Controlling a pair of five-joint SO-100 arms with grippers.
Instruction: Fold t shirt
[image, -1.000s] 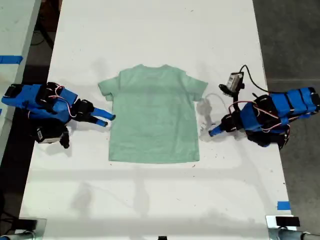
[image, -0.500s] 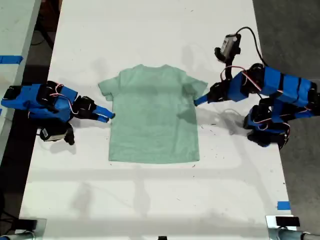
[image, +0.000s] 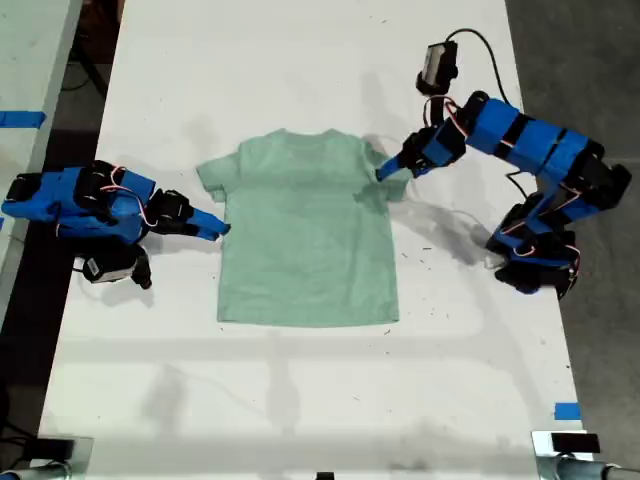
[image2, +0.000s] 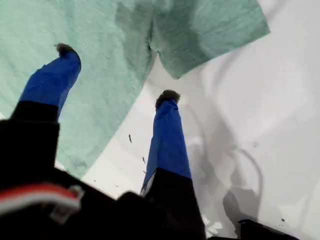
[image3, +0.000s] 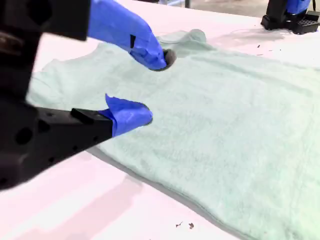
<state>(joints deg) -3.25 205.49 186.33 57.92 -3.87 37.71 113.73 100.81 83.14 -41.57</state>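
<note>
The pale mint-green t shirt (image: 305, 225) lies flat on the white table, neck toward the far end. My first gripper (image: 385, 172) hangs above the sleeve on the exterior view's right. In the first wrist view the gripper (image2: 115, 72) is open, one finger over the shirt body (image2: 100, 45) and the other over the bare table by the sleeve. My second gripper (image: 218, 228) sits low at the shirt's side edge on the exterior view's left. It is partly closed, and its blue fingertips straddle the cloth (image3: 225, 130) just below the sleeve.
The first arm's base (image: 535, 265) stands by the table edge on the exterior view's right, and its wrist camera (image: 437, 62) with a cable rises above it. A blue tape mark (image: 566, 411) is near the front corner. Another table (image: 20, 119) adjoins at the exterior view's left.
My first arm lifted off the table beside the shirt's lower side and swung up to the sleeve. The second arm barely moved. The shirt lies as before.
</note>
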